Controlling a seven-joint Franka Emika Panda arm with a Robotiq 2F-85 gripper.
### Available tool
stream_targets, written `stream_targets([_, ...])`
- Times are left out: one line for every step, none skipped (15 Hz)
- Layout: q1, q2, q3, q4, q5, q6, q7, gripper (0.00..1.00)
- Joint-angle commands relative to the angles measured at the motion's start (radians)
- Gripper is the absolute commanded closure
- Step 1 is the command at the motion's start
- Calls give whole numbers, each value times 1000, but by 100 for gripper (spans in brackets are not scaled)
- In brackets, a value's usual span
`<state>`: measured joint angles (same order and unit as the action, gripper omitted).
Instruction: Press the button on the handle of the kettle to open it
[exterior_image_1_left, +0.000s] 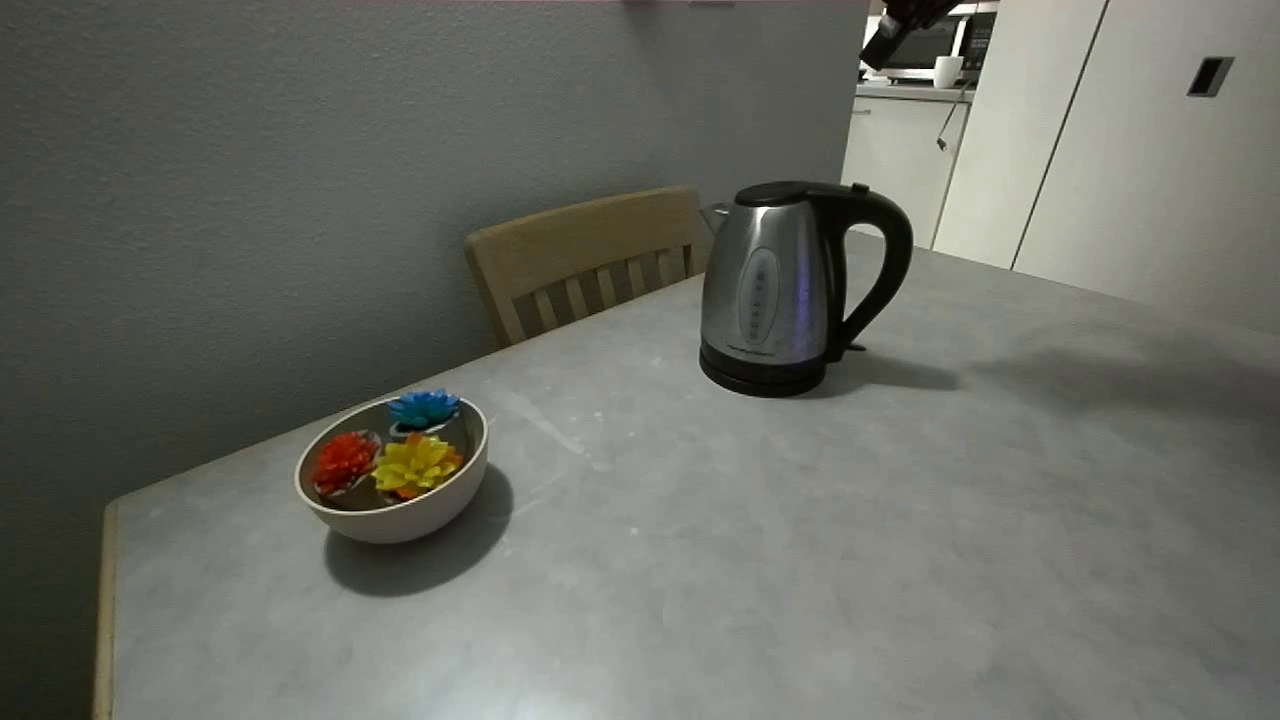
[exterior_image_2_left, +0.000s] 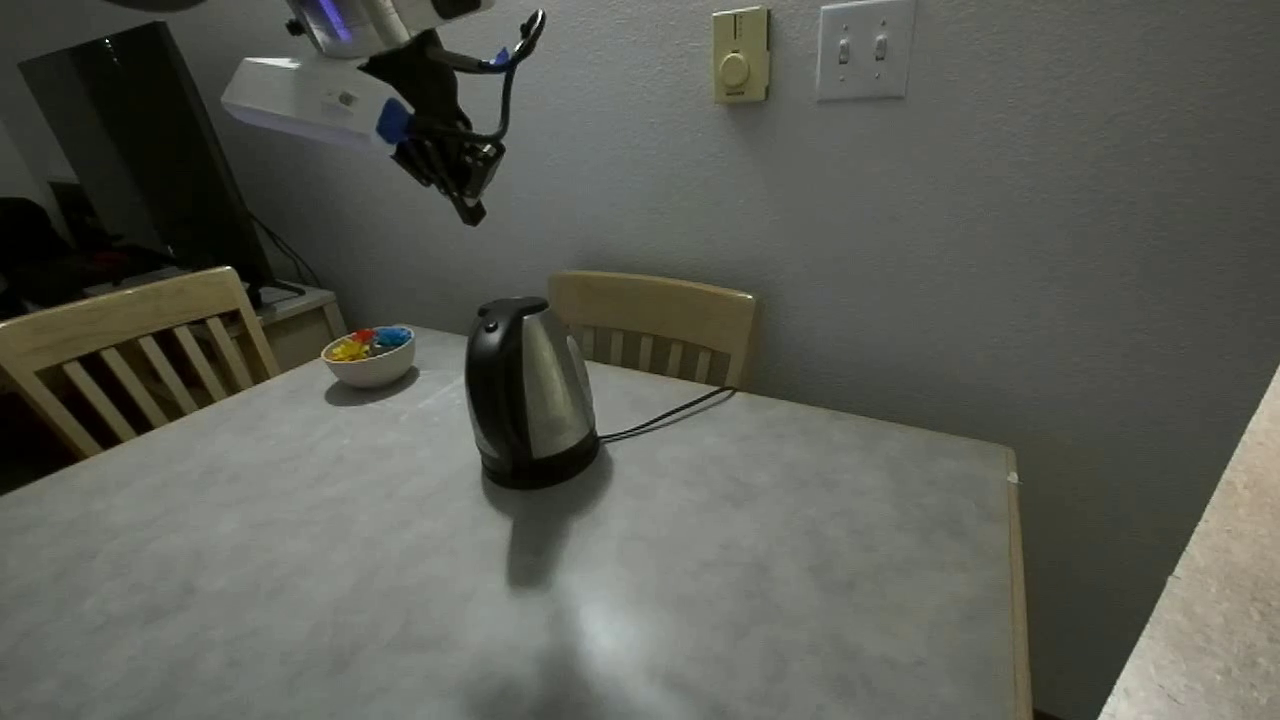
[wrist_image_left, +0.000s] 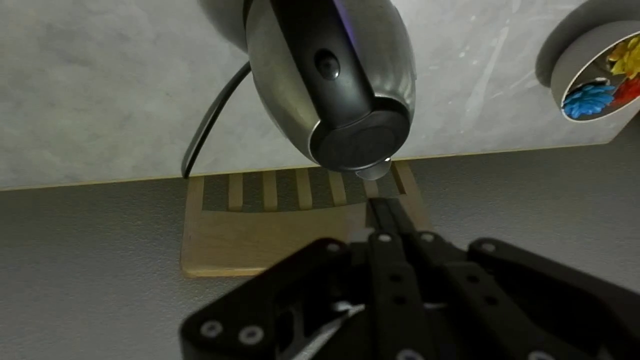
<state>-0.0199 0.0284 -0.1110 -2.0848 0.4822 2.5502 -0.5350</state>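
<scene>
A grey worktop (exterior_image_1_left: 640, 560) carries the stainless-steel electric kettle (exterior_image_1_left: 765, 290), upright; higher up and apart hangs the tool (wrist_image_left: 385, 206), its jaws together, gripping nothing. Atop the kettle's black loop handle (exterior_image_1_left: 897, 250) sits a small round button (wrist_image_left: 327, 65).

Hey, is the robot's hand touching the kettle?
Apart. In an exterior view, the hand hangs above the kettle, with grey wall showing between them.

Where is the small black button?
In the wrist view, the small black button sits at upper centre, on the curved black handle of the silver steel kettle, near its round black lid.
</scene>
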Motion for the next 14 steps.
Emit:
stream_targets([-10,-70,40,-32,60,85,-51,100])
stream_targets([-6,-76,45,-25,69,118,-43,100])
stream_targets([-2,-74,47,-13,75,137,-32,100])
stream_targets([9,-73,38,-4,75,148,-21,100])
stream_targets([8,-71,37,5,65,149,2,100])
stream_targets([5,-64,34,11,52,157,33,100])
stream_targets([1,-63,33,14,29,151,75,100])
stream_targets([-5,-53,32,20,0,155,126,100])
stream_targets([-9,-44,30,24,-20,162,172,100])
stream_targets([-14,-38,29,29,-55,159,230,100])
stream_targets([-19,-26,27,38,-92,148,291,100])
stream_targets([-25,-14,26,46,-143,143,366,100])
stream_targets([-29,-1,24,60,-181,120,425,100])
stream_targets([-34,17,21,79,-220,95,491,100])
